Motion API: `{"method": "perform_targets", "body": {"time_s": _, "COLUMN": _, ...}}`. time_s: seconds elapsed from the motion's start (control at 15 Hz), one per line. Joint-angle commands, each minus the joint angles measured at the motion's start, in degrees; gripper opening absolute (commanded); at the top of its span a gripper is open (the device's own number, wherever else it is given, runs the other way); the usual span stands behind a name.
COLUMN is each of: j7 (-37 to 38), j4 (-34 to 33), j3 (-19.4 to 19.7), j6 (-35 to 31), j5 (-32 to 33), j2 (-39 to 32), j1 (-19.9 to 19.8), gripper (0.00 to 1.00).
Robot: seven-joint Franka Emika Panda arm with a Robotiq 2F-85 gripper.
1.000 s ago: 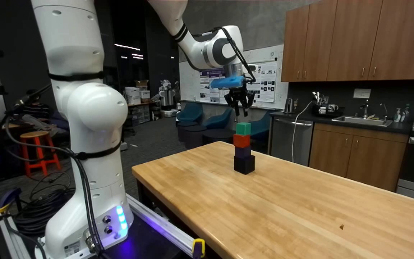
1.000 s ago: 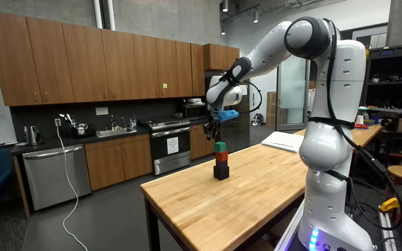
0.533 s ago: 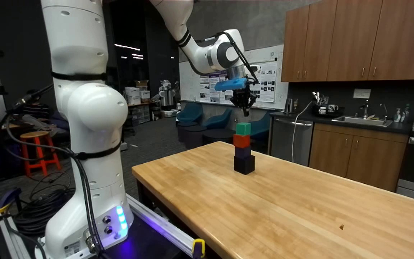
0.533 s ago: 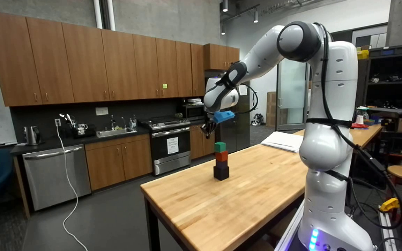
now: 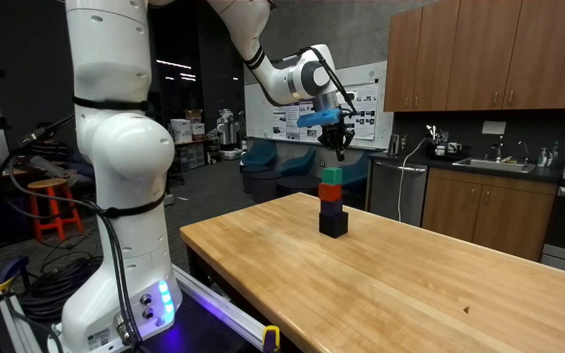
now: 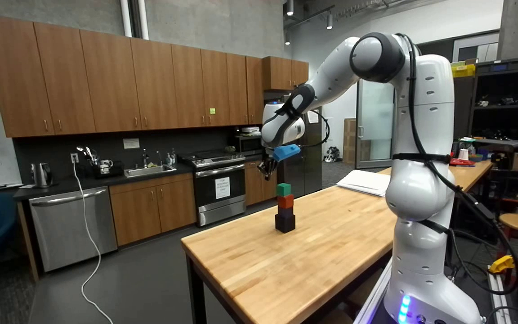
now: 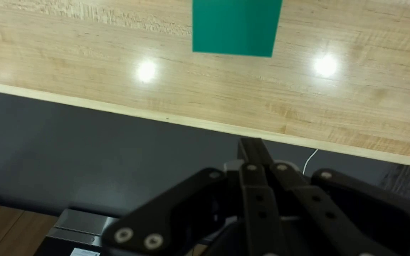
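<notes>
Black and empty, with fingers (image 7: 249,151) pressed together, hanging clear above the green cube (image 5: 332,175), offset slightly toward the wall cabinets (image 6: 151,85), with red cube (image 5: 330,191), purple cube (image 5: 331,207) and black cube (image 5: 333,225) stacked beneath that cube on the butcher-block table (image 5: 282,264).

The wrist view's top edge cuts the green block (image 7: 235,26); its bottom edge crops the hand (image 7: 252,145). In an exterior view the arm (image 5: 135,142) is cropped above, the desk (image 5: 385,294) runs off to the right, and I can neither name the brown speck (image 5: 466,309) on it nor read the posters (image 5: 365,115).
</notes>
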State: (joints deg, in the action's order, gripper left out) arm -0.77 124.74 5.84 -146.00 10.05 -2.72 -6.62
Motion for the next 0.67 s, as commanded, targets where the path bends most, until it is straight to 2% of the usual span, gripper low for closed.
{"method": "perform_targets", "body": {"time_s": 0.0, "j7": 1.8, "j4": -2.3, "j3": 0.8, "j6": 0.6, "j5": 2.1, "j2": -2.5, "j1": 0.0, "gripper": 0.00}}
{"method": "perform_targets", "body": {"time_s": 0.6, "j7": 0.8, "j4": -3.6, "j3": 2.4, "j6": 2.6, "j5": 1.9, "j2": -5.3, "j1": -0.2, "gripper": 0.00}}
